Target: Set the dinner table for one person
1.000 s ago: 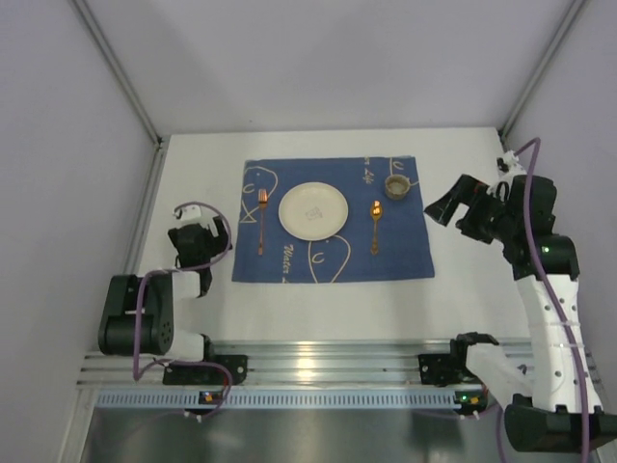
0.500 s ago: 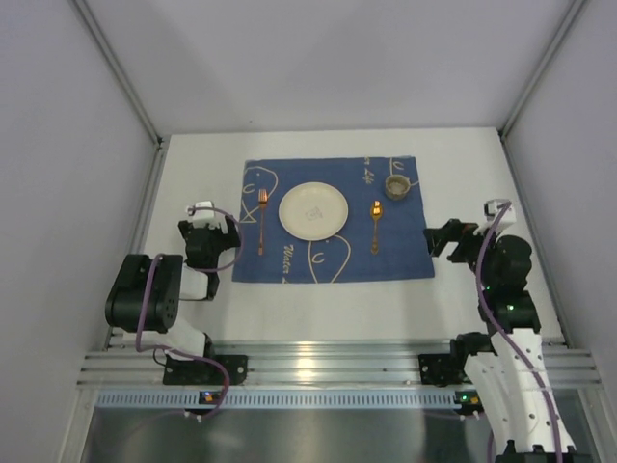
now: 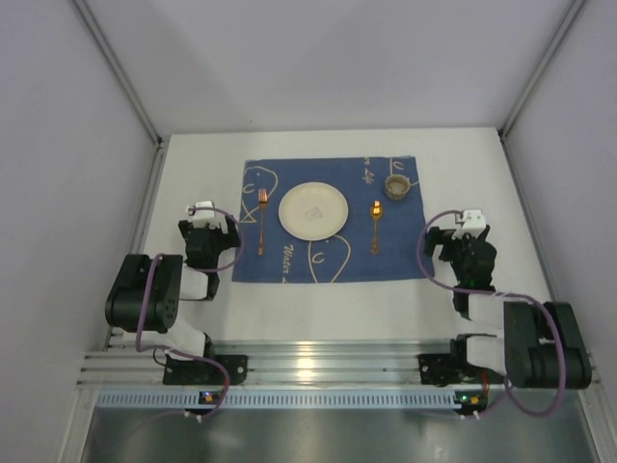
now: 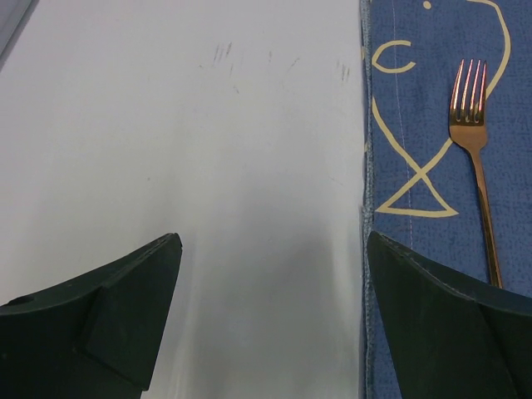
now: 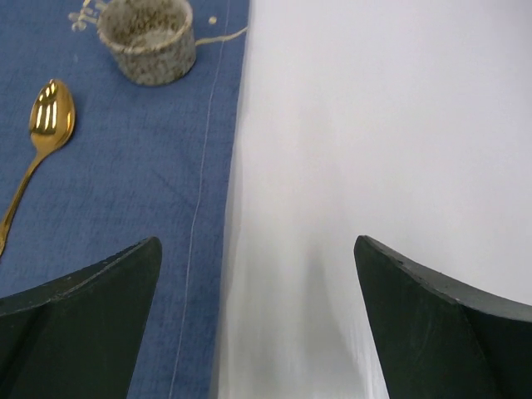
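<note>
On the white dinner table lies a blue fish-patterned mat. On the mat are a white plate, a copper fork to its left, a gold spoon to its right and a small speckled cup at the far right corner. My left gripper is open and empty, low beside the mat's left edge; the fork shows in the left wrist view. My right gripper is open and empty at the mat's right edge; the spoon and cup show ahead of it.
Silver aluminium rails run along the near edge, with both arm bases bolted there. Grey walls close in the back and both sides.
My right arm has folded down and pulled back from raised at the far right to low by the mat's right edge. My left gripper has shifted slightly forward and settled.
</note>
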Robot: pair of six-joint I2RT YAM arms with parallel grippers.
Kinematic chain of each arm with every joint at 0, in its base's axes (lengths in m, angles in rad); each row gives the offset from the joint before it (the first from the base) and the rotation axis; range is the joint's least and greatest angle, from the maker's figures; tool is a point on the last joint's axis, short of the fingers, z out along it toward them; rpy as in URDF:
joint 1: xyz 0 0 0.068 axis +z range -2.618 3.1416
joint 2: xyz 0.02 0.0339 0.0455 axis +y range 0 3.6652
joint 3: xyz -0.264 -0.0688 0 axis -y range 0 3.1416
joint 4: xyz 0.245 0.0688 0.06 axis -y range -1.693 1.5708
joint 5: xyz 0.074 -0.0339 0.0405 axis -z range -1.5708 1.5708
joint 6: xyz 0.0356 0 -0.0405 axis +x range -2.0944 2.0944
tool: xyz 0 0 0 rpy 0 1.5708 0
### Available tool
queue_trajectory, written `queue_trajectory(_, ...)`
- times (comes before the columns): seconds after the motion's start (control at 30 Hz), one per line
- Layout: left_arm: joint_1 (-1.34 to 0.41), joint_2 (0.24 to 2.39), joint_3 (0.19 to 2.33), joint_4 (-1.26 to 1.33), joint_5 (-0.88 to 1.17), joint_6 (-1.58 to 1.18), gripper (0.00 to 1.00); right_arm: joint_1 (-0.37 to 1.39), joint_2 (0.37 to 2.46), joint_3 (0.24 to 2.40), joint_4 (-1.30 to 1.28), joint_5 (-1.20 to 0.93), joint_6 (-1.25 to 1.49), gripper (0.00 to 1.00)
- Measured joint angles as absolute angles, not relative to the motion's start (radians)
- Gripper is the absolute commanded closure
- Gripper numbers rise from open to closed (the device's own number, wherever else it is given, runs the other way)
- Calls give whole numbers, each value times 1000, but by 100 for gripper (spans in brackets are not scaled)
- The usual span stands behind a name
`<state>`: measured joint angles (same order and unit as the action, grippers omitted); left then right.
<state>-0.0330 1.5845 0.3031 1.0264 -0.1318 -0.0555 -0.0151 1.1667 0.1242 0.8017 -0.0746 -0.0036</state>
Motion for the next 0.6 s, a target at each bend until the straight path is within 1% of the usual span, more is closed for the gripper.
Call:
queue_trajectory(0.1, -33, 1584, 303, 1026, -131, -55, 2, -15, 1288, 158, 946, -31, -11, 0)
queue_trajectory(0.2, -33, 1584, 303, 1027, -131, -54, 1, -15, 1393, 160, 1089, -43, -34, 0)
queue_trajectory(0.33, -33, 1584, 303, 1027, -132, -53, 1, -15, 1444, 184, 1095, -78, -52, 0)
queue_trajectory(0.6, -33, 1584, 303, 1028, -132, -53, 1, -17, 1448, 219, 1112, -68, -49, 0)
